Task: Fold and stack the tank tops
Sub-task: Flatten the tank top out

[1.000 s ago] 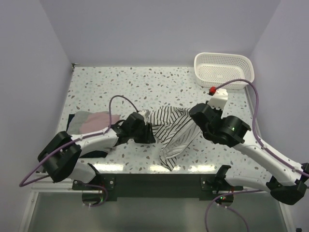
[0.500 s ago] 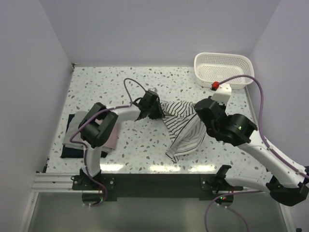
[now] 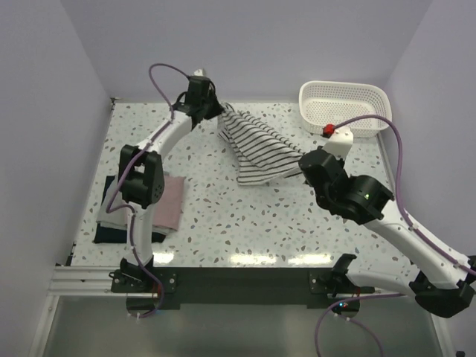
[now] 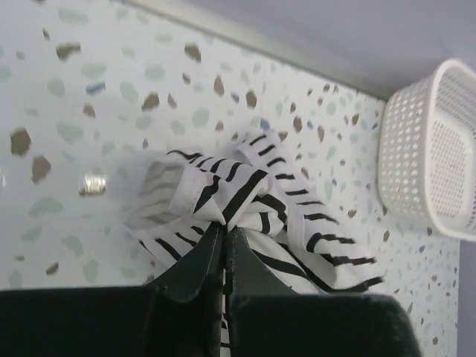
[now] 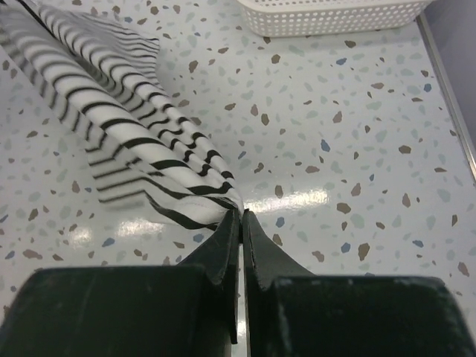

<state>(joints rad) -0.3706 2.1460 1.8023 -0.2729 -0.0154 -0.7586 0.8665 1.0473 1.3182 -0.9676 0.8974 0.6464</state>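
Note:
The white tank top with thin black stripes (image 3: 253, 141) hangs stretched above the speckled table between my two grippers. My left gripper (image 3: 216, 113) is shut on one bunched end of it (image 4: 223, 197) near the table's far edge. My right gripper (image 3: 303, 169) is shut on the opposite corner (image 5: 223, 199), further right and nearer. A pink tank top (image 3: 169, 201) lies folded at the left on a dark one (image 3: 111, 232), with a grey layer showing at its edge.
A white lattice basket (image 3: 344, 105) stands at the far right corner, also seen in the left wrist view as the basket (image 4: 431, 163). Walls close in the table on the left, back and right. Purple cables loop off both arms.
My left arm swung from the middle of the table to the far edge while its jaws closed on the striped top. The top went from hanging off my right gripper to a lifted, stretched sheet.

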